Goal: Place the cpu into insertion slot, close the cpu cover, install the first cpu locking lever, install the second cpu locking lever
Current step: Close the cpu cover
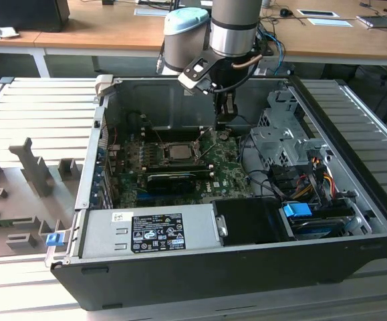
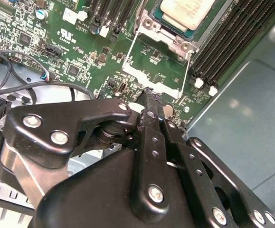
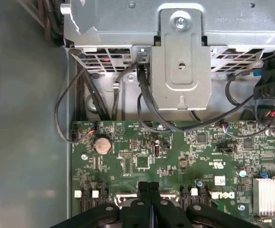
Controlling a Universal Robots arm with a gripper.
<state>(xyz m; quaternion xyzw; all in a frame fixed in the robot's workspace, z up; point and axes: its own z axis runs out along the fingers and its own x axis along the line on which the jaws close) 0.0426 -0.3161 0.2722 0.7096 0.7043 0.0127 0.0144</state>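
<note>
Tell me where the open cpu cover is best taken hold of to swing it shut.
Probably the wider free-end bar of the cpu cover, approached from the side away from the insertion slot. It stands tilted up from the slot's rim, its side rails are wire-thin, and the window leaves no middle to grip.

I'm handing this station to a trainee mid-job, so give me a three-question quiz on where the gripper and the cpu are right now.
1. True or false: the gripper holds the cpu.
2. In both wrist views the gripper's fingers are: A) wide apart B) shut together C) clamped around a cable.
3. Fill in: in the exterior view, the gripper hangs to the exterior view's ____ of the cpu.
Key: 1 false; 2 B; 3 right.
</note>
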